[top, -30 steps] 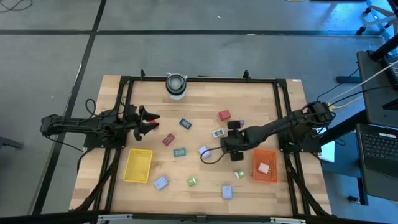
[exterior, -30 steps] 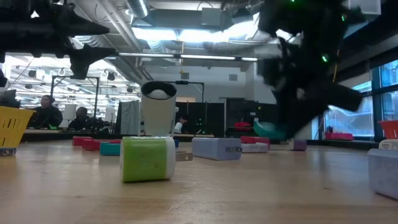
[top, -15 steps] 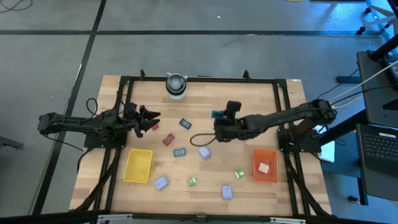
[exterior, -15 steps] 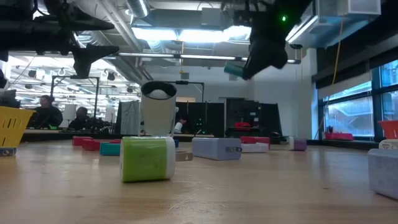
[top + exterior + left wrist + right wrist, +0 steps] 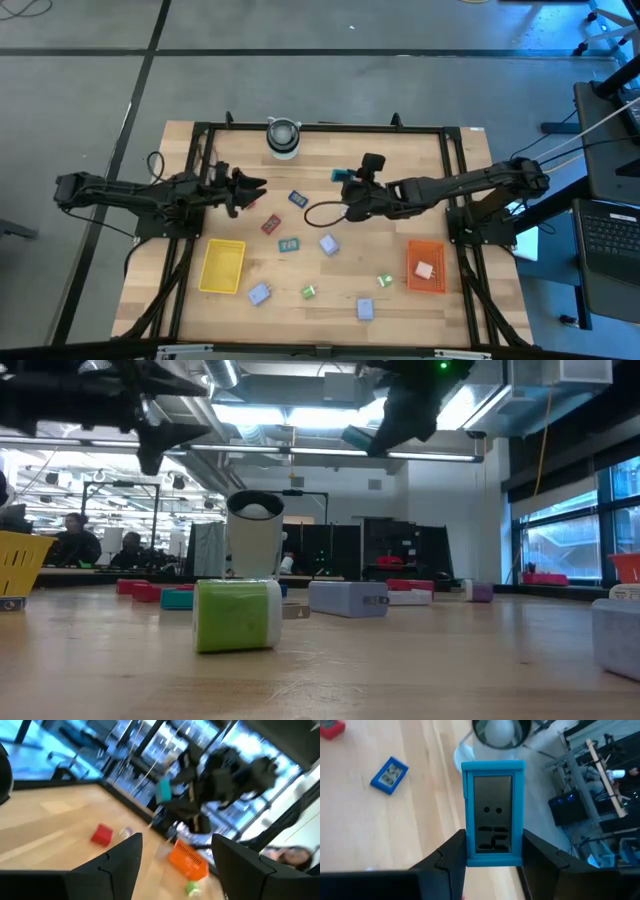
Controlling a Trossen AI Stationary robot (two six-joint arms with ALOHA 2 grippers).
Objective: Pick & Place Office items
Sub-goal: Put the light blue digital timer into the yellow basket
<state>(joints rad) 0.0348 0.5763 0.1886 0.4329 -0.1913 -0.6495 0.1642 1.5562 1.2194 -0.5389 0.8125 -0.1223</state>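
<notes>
My right gripper point(image 5: 348, 180) is high over the table's middle, shut on a teal-blue digital timer, which the low view shows as the timer point(image 5: 357, 436) well above the table. My left gripper point(image 5: 255, 185) hovers open over the left half, its fingers point(image 5: 120, 862) touching nothing. Other small items lie flat on the wood: a blue one point(image 5: 298, 199), a red one point(image 5: 270, 225), a teal one point(image 5: 288, 244), lavender ones point(image 5: 328, 244), and green ones point(image 5: 309, 291). My right gripper pinches the teal-blue timer between its two fingers point(image 5: 452, 855), one on each long side edge near the timer's lower end point(image 5: 493, 857). The timer is lifted clear of the table and sticks out beyond the fingertips, its windowed face toward the wrist camera.
A yellow tray point(image 5: 222, 266) sits near the left front, and an orange-red tray point(image 5: 426, 282) with a pale item inside sits at the right front. A grey-white cylinder point(image 5: 283, 137) stands at the far edge. A black cable point(image 5: 318, 212) loops below the right arm.
My right gripper rose from the table with the teal-blue timer and carried it toward the far edge and slightly left; the timer is now lifted clear. My left gripper shifted a little toward the far edge and the middle, staying open.
</notes>
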